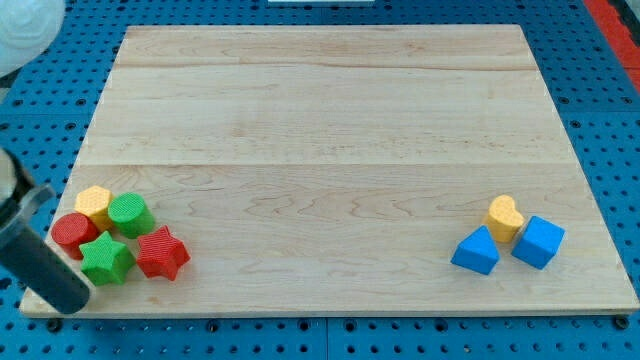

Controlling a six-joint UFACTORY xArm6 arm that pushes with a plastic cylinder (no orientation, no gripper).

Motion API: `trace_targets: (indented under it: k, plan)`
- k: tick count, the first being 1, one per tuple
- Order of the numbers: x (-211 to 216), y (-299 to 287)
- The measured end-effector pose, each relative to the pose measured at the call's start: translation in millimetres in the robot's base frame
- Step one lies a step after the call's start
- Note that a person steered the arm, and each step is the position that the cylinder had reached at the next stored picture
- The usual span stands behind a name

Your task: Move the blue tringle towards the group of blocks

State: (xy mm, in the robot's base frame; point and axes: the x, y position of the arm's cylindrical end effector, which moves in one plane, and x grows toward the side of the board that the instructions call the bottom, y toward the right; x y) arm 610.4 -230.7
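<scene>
The blue triangle (476, 251) lies near the board's bottom right, touching a yellow heart (505, 217) and next to a blue cube (538, 242). The group of blocks sits at the bottom left: a yellow hexagon (95, 203), a green cylinder (130, 214), a red cylinder (72, 232), a green star (105, 258) and a red star (162, 253). My tip (72, 300) is at the board's bottom left corner, just below and left of the green star and red cylinder, far from the blue triangle.
The wooden board (330, 120) lies on a blue perforated table (610, 120). The dark rod slants in from the view's left edge. A white object (25, 30) shows at the top left corner.
</scene>
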Motion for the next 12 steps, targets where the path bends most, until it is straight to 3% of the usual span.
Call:
trace_targets:
  k: [1, 2, 3, 5, 6, 9, 10, 11, 12]
  plan:
    - [-13, 7]
    - [7, 18]
    - [6, 135]
    - [8, 430]
    - [-19, 485]
    - [-69, 328]
    - [-68, 332]
    - [-62, 414]
    - [-23, 407]
